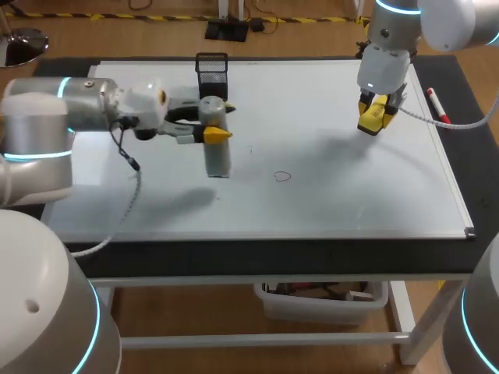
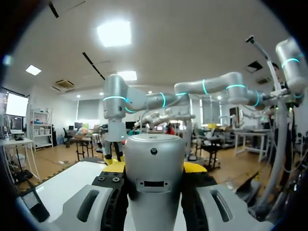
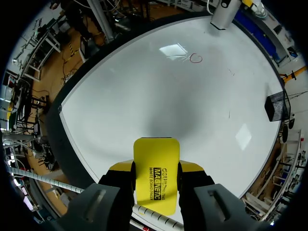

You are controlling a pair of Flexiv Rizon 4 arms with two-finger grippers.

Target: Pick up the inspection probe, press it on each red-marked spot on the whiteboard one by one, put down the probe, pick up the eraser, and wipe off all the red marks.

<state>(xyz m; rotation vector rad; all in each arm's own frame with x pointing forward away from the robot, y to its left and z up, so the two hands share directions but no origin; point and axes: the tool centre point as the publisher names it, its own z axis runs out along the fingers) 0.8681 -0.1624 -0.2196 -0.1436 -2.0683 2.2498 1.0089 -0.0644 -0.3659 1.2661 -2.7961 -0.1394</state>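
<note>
Grey probe [image 1: 217,156]: upright cylinder, well to the left of the red mark [image 1: 281,176] as the head view shows it. Its lower end is well above the whiteboard [image 1: 327,195], not touching it. The probe is not on the mark.

Left gripper [image 2: 154,168]: both yellow tips clamp the probe from two sides, near its upper part. The arm comes in level from the left.

Red mark: a small open ring, the only one seen on the board.

Yellow eraser [image 1: 376,117]: beyond and to the right of the red mark, well apart from it. It is pinched between the fingers of the right gripper [image 3: 156,168], broad face showing in the right wrist view. It looks raised off the board, with a soft shadow between it and the mark.

Black mesh holder [image 1: 211,74]: stands on the far side of the board, beyond the probe as seen from the red mark.

Red-capped marker [image 1: 437,105]: lies at the board's right edge, farther from the red mark than the eraser.
</note>
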